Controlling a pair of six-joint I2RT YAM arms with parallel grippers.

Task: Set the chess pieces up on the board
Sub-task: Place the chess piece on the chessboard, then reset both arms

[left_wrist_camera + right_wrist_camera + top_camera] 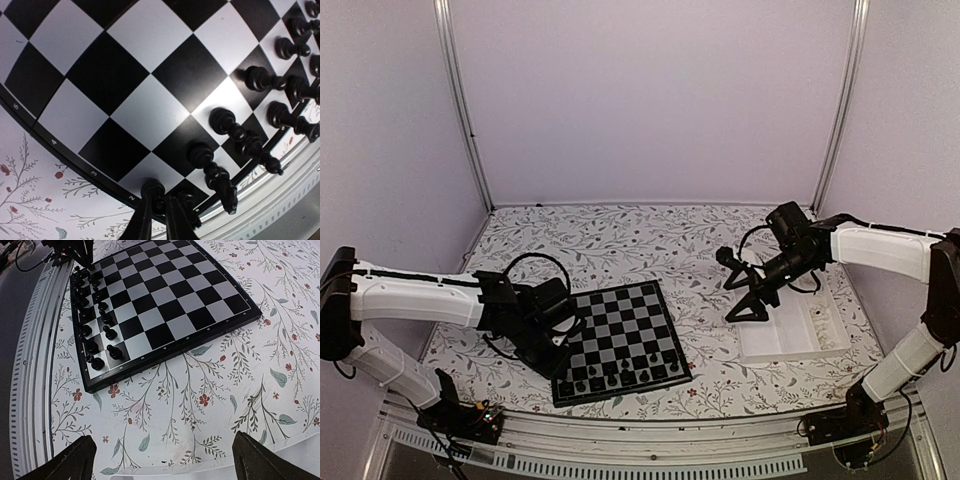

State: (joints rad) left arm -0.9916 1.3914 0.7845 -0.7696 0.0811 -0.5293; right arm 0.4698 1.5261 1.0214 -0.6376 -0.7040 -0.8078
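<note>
1. Because the chess pieces [222, 120] are tiny, light and rigid, with narrow stems on small round bases, expect them to tip or skid on the smooth board [630, 315] at the slightest side touch.
2. Take hold from above, at the stem or just under the head. A hold low near the base risks scraping the board surface.
3. Location: the black pieces stand closely spaced in the two ranks along the board's near edge. The ranks beyond are bare squares.
4. Left gripper [159, 207]: set at the board's left edge, close to the near corner, jaws almost together, with a black piece right at the tips. Whether that piece is clamped or free cannot be told.
5. Right gripper [752, 308]: spread wide, holding nothing, hanging above the bench between the board and the white tray [760, 355].
6. Edges: the working square lies just beside the board's thin black border and near the metal rail [35, 365] at the bench front. Neighbouring pieces stand one square away, so lateral room is small.
7. Open room: withdraw straight up. The bare middle of the board and the floral cloth [200, 390] around it offer free travel.
</note>
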